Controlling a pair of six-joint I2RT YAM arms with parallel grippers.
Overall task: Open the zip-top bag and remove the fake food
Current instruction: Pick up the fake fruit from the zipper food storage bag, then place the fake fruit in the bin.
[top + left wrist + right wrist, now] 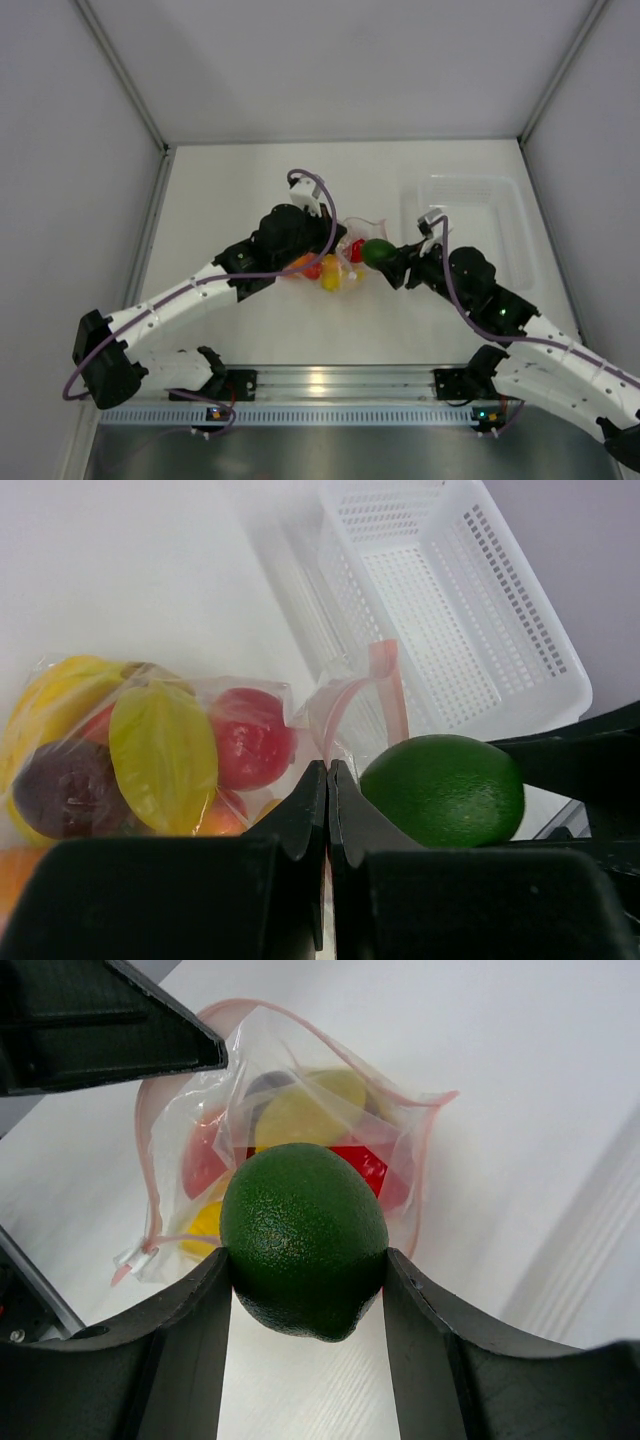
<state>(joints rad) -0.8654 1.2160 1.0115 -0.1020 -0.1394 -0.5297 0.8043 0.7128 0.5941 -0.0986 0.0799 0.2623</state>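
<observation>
Where the two arms meet at the middle of the top view, the white counter (pixel 250 320) carries everything. A white slotted tray (pixel 512 230) sits at the right of the frame, near the bag but apart from it.

The zip-top bag (pixel 340 262) lies at the centre of the frame. Its long axis runs from lower left to upper right, and its mouth points toward the tray. In the right wrist view the red-pink zip strip (pixel 160 1110) is spread into an open loop that faces the camera.

The left end effector (pixel 327 778) is seen closed, with a fold of the bag's film pinched between its fingertips near the mouth.

A green lime (pixel 303 1240) is held outside the bag, just in front of its mouth. It is clamped across its narrow width by the right end effector (pixel 305 1260), and its nubbed end points toward the bottom of that frame.

Inside the bag, a yellow piece (pixel 165 755), a red piece (pixel 250 740) and a dark purple piece (pixel 65 785) are packed together at the closed end.
</observation>
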